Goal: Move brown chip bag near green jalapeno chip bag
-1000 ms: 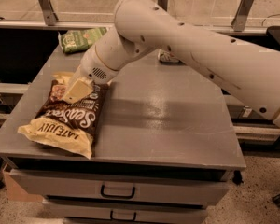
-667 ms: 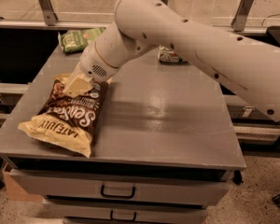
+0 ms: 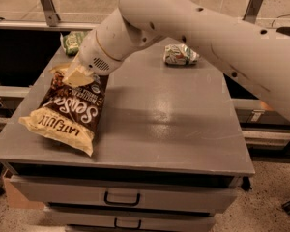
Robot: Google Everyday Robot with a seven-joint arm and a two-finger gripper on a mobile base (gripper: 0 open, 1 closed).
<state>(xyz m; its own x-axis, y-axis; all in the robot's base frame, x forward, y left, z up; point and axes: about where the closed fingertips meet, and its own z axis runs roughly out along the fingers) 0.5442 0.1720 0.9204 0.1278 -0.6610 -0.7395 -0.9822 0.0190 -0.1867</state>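
Note:
The brown chip bag (image 3: pixel 70 112) hangs over the table's front left, its pale yellow bottom end toward the front edge. My gripper (image 3: pixel 76 76) is at the bag's far end, and its pale fingers (image 3: pixel 79 74) are closed on the bag's top edge, which is raised a little off the table. The green jalapeno chip bag (image 3: pixel 75 41) lies at the table's far left corner, partly hidden behind my arm, a short way beyond the brown bag.
A small silvery-white and green packet (image 3: pixel 180 54) lies at the back of the grey table (image 3: pixel 174 124), right of centre. My arm (image 3: pixel 208 28) crosses above the back half. Drawers with handles (image 3: pixel 121 197) sit below the front edge.
My gripper has moved a little up, and the brown bag's top end has risen with it. The bag's bottom end has risen off the table too.

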